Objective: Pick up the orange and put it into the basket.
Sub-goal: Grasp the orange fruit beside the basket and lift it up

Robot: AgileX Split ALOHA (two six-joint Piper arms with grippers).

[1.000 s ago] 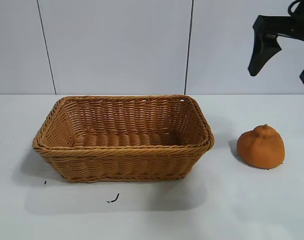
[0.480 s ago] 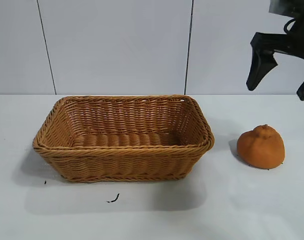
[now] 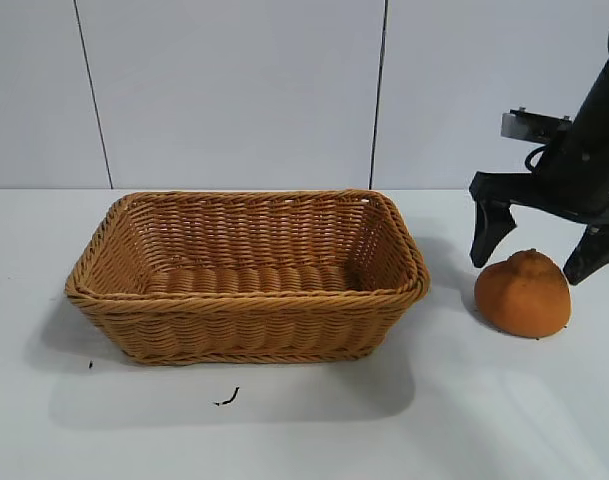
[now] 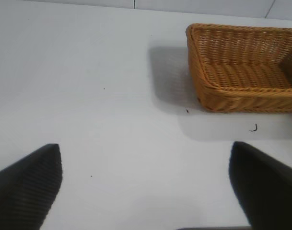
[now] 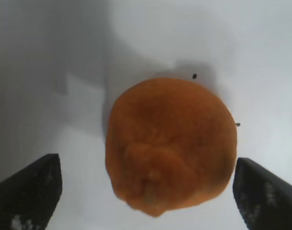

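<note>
The right gripper (image 3: pixel 537 249) had descended from above and stood wide open astride the orange (image 3: pixel 523 295), which sat on the table (image 3: pixel 304 430) right of the wicker basket (image 3: pixel 246 276). The left gripper (image 4: pixel 146 191) hung open, parked.

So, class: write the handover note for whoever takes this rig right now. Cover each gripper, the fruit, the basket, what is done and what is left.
Right gripper: open, pointing down, fingers on either side of the lumpy dull-orange orange, not gripping it.
Left gripper: open, idle over bare table, off to the side of the basket.
Orange: on the white table, to the right of the rectangular golden-brown wicker basket, apart from it.
Basket: empty.
Done: approach only.
Left: lower, close, lift, carry over, release into basket.
</note>
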